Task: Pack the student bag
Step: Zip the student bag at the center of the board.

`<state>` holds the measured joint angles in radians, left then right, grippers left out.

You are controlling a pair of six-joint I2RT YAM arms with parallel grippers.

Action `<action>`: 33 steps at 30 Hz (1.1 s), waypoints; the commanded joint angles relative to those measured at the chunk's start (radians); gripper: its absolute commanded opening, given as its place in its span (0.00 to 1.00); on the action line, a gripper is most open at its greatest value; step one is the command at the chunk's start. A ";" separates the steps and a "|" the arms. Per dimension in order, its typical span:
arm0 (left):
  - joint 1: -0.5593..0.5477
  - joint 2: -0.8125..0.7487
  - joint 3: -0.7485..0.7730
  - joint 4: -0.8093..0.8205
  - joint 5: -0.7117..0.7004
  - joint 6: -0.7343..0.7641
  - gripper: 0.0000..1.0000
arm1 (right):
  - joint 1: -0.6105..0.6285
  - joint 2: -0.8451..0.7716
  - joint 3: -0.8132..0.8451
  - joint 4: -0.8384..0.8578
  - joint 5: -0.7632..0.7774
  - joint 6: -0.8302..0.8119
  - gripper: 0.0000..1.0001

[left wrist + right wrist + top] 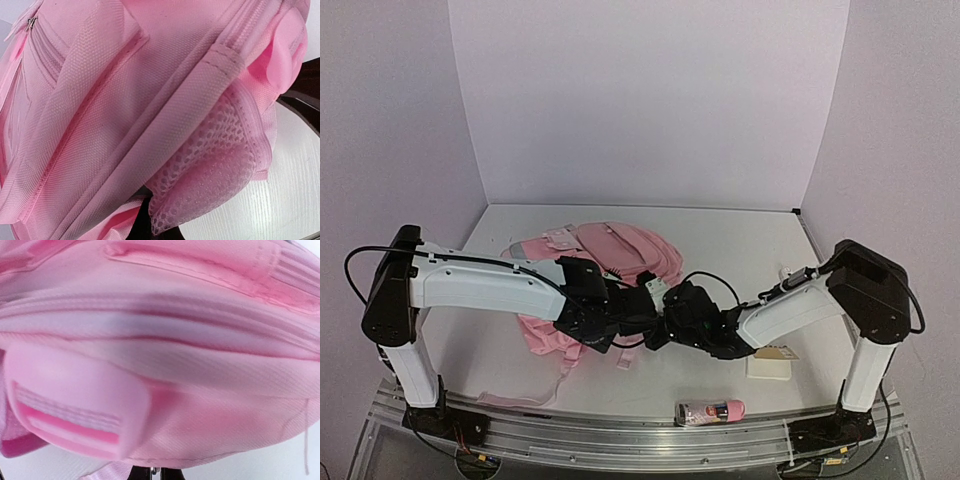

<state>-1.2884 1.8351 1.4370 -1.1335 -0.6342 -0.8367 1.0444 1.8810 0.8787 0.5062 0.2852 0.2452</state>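
Bag: student bag [620,250] on the counter [740,240]
Arms [480,285]: both at its near edge
Pink tube [710,411]: front edge

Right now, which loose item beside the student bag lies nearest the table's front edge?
The pink tube-shaped item, lying on its side right at the front edge. The flat cream pad sits farther back and a little to its right.

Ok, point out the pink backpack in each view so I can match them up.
Top external: the pink backpack lies left of centre on the white table.
Left wrist: the pink backpack fills most of the frame, its mesh side pocket at lower middle.
Right wrist: the pink backpack fills nearly everything.
Shared landmark: the white table.
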 commanded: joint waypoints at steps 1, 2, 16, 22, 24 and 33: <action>-0.007 -0.087 -0.014 -0.094 -0.109 -0.109 0.00 | -0.040 -0.069 -0.013 -0.136 0.213 0.011 0.00; -0.007 -0.095 -0.024 -0.094 -0.109 -0.115 0.00 | -0.049 -0.072 -0.015 -0.149 0.220 0.003 0.00; -0.006 -0.226 -0.240 -0.034 -0.077 -0.211 0.00 | -0.271 -0.080 0.085 -0.343 0.156 -0.119 0.00; -0.005 -0.296 -0.354 0.023 -0.070 -0.243 0.00 | -0.355 -0.029 0.182 -0.373 0.043 -0.307 0.00; -0.006 -0.315 -0.381 0.032 -0.071 -0.262 0.00 | -0.384 -0.003 0.227 -0.394 -0.057 -0.384 0.00; 0.019 -0.358 -0.469 0.076 -0.062 -0.297 0.00 | -0.448 0.073 0.363 -0.572 -0.245 -0.649 0.00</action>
<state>-1.2929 1.5327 1.0002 -0.9352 -0.6577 -1.0551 0.6531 1.9512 1.1905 0.0172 0.0812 -0.2887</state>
